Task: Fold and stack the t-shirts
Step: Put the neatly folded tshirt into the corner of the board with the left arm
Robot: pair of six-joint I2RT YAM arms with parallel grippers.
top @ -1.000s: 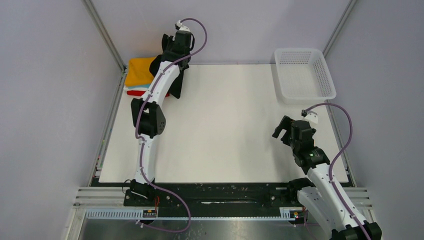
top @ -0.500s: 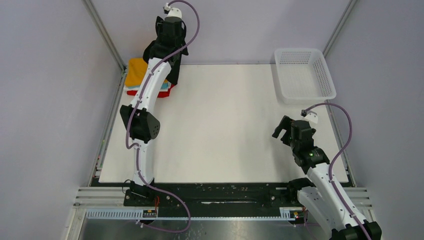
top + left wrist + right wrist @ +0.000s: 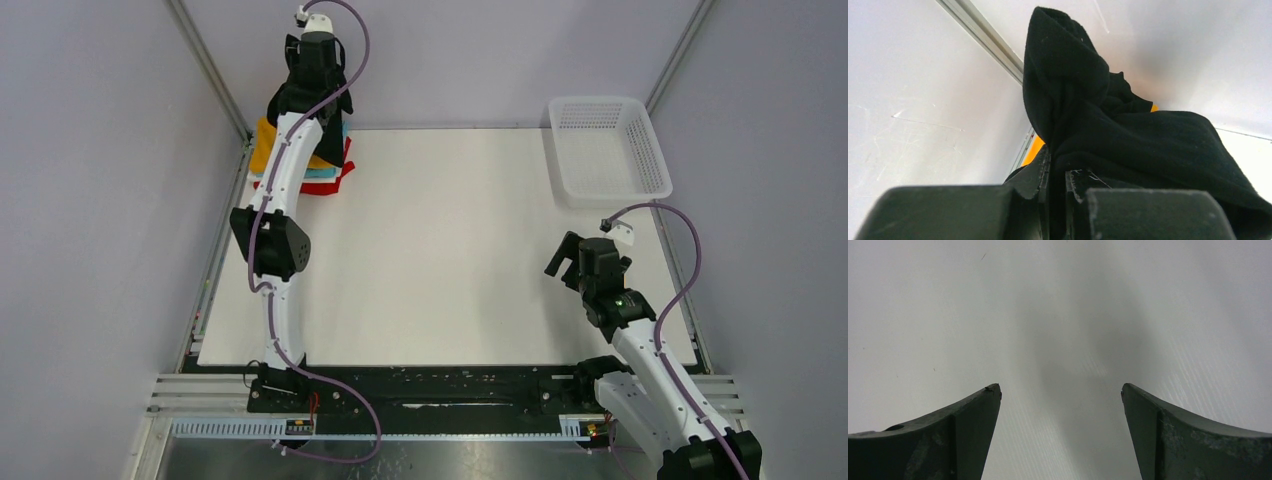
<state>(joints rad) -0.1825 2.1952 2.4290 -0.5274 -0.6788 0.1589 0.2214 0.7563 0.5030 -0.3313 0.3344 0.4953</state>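
left pincer (image 3: 1057, 172) swung black t-shirt (image 3: 1108, 120) back-left, now above folded stack (image 3: 336, 171)

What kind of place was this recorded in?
Probably a robot lab enclosure: plain grey walls on aluminium framing box in a white table; left arm and right arm bolted to a base rail.

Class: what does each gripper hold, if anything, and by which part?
Left gripper: shut on a bunched fold of the black shirt. Right gripper: open, holding nothing.

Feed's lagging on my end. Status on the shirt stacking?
Left hand shut on black t-shirt, held above folded stack, far-left corner. Right hand open, empty, over table. Basket far right, not in the way.
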